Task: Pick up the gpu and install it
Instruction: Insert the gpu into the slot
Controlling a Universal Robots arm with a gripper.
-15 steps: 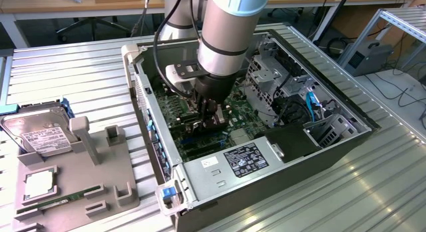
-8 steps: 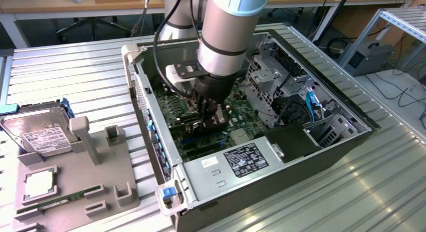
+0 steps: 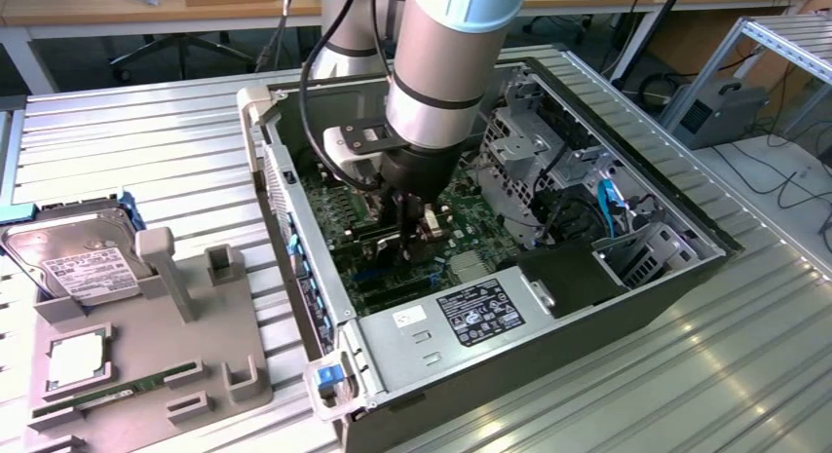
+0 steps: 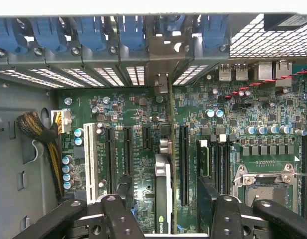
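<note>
- Exterior view: an open computer case (image 3: 650, 307) is laid on its side on a ribbed metal bench (image 3: 131, 141); the arm (image 3: 449, 54) is lowered into it from above.
- The gripper (image 3: 427, 222) is seen just above the green motherboard (image 3: 481, 219), near the middle of the case; the card beneath it cannot be made out here.
- A power supply with a black label (image 3: 484, 315) is fitted at the near end of the case.
- At the exterior view's left, a grey fixture tray (image 3: 143, 375) is set on the bench, with a silver hard drive (image 3: 78, 263) at its far end and a slim green memory stick (image 3: 111, 390) in a near slot.
- Wrist view: the gpu (image 4: 166, 189) is seen edge-on, standing upright in a slot of the motherboard (image 4: 253, 114), its metal bracket (image 4: 162, 84) reaching the rear slot openings of the case.
- The gripper (image 4: 166, 214) is centred over the card; the black fingers (image 4: 116, 209) are spread apart on either side, released, with clear gaps to the card.
- Empty black expansion slots (image 4: 184, 164) are seen beside the card, and a bare processor socket (image 4: 265, 184) is seen well apart from it.
</note>
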